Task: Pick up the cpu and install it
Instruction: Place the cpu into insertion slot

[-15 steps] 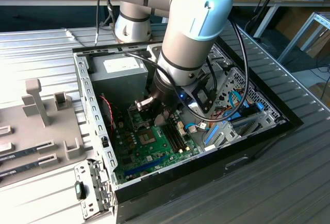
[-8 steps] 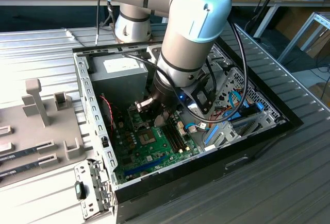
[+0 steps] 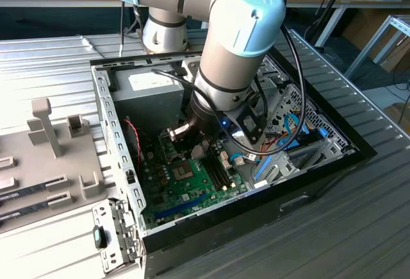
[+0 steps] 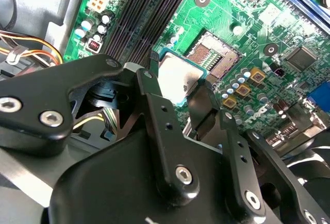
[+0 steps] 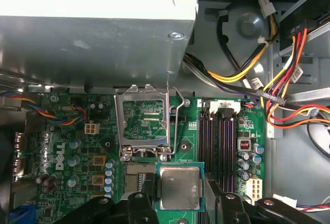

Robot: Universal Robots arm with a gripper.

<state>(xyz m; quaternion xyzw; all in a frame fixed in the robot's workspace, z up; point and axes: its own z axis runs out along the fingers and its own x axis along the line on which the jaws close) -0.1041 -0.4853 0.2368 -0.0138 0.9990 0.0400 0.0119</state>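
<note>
Exterior view: the gripper [image 3: 191, 139] sits low in the computer case [image 3: 256, 218]. Second wrist view: its jaws clamp the cpu [image 4: 176, 77] by its edges, beside the open socket [image 4: 214, 54], not over it. First wrist view: the raised socket frame [image 5: 143, 123] is close by. An offset or tilted descent could bend pins.

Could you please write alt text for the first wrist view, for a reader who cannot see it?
A small flat square silver-grey chip with a green rim is gripped in the black pincer over a green motherboard, whose hinged silver socket frame stands open.
</note>
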